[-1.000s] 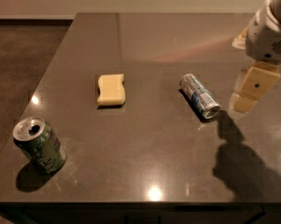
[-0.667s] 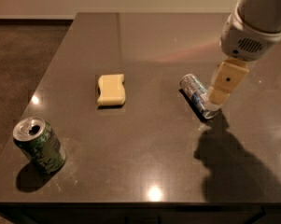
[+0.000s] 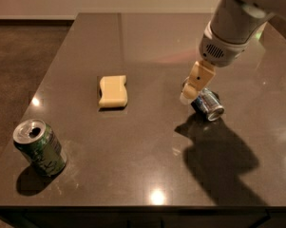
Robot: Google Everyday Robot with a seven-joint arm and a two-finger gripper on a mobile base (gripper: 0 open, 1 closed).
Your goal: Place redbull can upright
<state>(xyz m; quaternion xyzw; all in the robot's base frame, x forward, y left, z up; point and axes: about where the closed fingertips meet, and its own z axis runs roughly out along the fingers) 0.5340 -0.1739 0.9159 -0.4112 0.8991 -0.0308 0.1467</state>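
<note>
The redbull can [image 3: 208, 104] lies on its side on the dark table [image 3: 133, 165], right of centre, with one shiny end towards the front right. My gripper [image 3: 191, 88] hangs down from the arm at the upper right and sits directly over the can's far left end, covering part of it. I cannot tell whether it touches the can.
A yellow sponge [image 3: 113, 90] lies left of centre. A wider green can [image 3: 40, 148] stands open-topped near the front left corner. The arm's shadow falls on the table in front of the redbull can. The table's front edge is close below.
The arm has swung left and down from the right edge. The gripper, which was beside the can's right, now sits over the can's far end. The can has not visibly moved.
</note>
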